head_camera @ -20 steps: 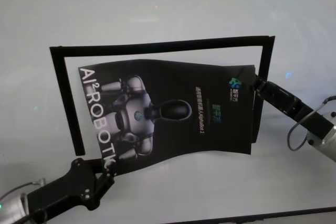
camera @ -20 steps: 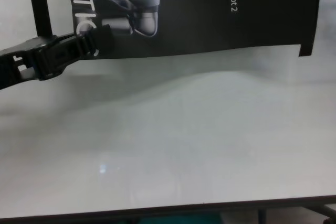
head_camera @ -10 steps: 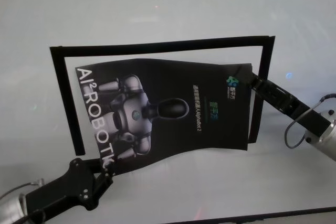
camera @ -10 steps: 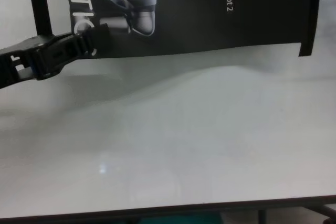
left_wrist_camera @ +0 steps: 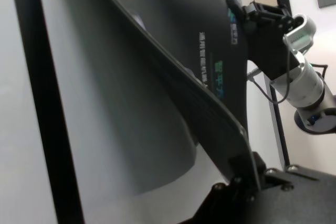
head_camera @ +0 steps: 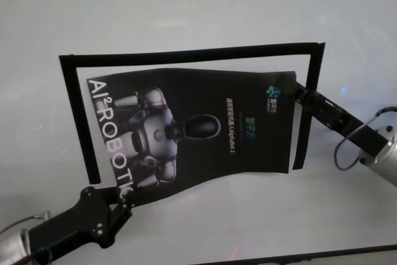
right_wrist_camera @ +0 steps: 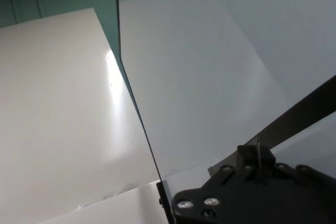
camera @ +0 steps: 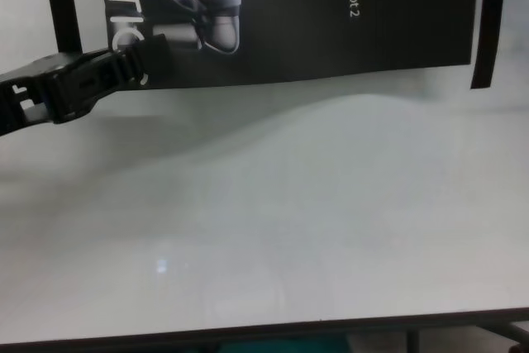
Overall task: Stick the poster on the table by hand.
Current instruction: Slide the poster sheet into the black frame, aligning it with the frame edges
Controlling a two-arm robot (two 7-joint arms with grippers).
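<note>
The poster [head_camera: 186,130], black with a silver robot and white lettering, hangs bowed a little above the white table [head_camera: 186,4]. My left gripper [head_camera: 121,198] is shut on its near left corner by the big white letters; it also shows in the chest view [camera: 147,57]. My right gripper [head_camera: 293,89] is shut on its far right corner by the small logo. In the left wrist view the poster [left_wrist_camera: 210,35] curves away from my left gripper [left_wrist_camera: 247,161] toward the right gripper [left_wrist_camera: 252,17]. In the right wrist view only the right gripper [right_wrist_camera: 257,156], a black strip and bare table show.
Narrow black strips lie on the table as an open frame: a far strip [head_camera: 192,54], a left strip [head_camera: 79,122] and a right strip [head_camera: 307,110]. The poster sits inside them. The table's dark front edge [head_camera: 310,256] runs near my arms.
Both grippers have carried the poster to the left. Its right edge has come off the right strip, leaving a white gap, and its left edge is closer to the left strip.
</note>
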